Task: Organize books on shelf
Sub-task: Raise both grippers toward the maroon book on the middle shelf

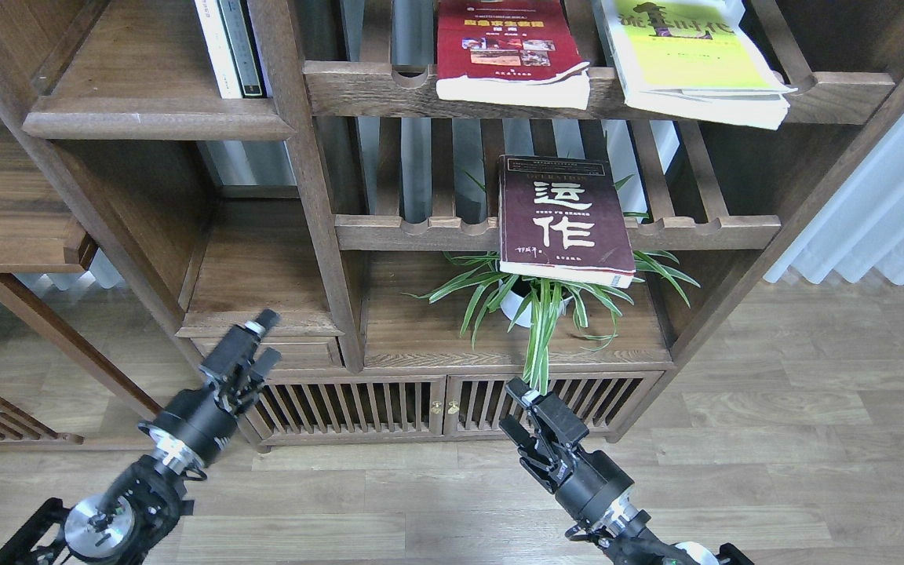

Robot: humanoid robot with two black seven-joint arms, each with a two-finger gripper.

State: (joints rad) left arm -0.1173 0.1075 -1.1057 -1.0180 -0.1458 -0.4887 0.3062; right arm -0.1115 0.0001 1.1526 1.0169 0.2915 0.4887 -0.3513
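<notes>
On the slatted racks at the right of the bookcase, all three thick paperbacks are lying flat, none yet moved. The maroon book (564, 220) with big white characters is resting on the lower rack (421, 231), its near end overhanging the notched front rail. The red book (508, 51) with small photos and the yellow-green book (691, 59) are sitting side by side on the upper rack (358, 86), both jutting past its rail, the yellow-green one askew. The solid shelf (158, 118) at upper left, a flat dark-brown board with a rounded moulded edge, is carrying only two thin books (230, 47), one white and one dark green, standing upright at its right end. In my judgement the task is not begun: three books are waiting to be carried across and stood up.

The covers are looking glossy, the page blocks thick and pale, slightly curled at the corners. The woodwork is showing a dull, grained finish. A potted spider plant (534, 302) is spreading narrow leaves under the maroon book.

Both arms are hanging low, well apart from any book. The left gripper (261, 339) is holding nothing, and its fingers are standing wide open. The right gripper (529, 408) is likewise empty, its fingers wide open.
</notes>
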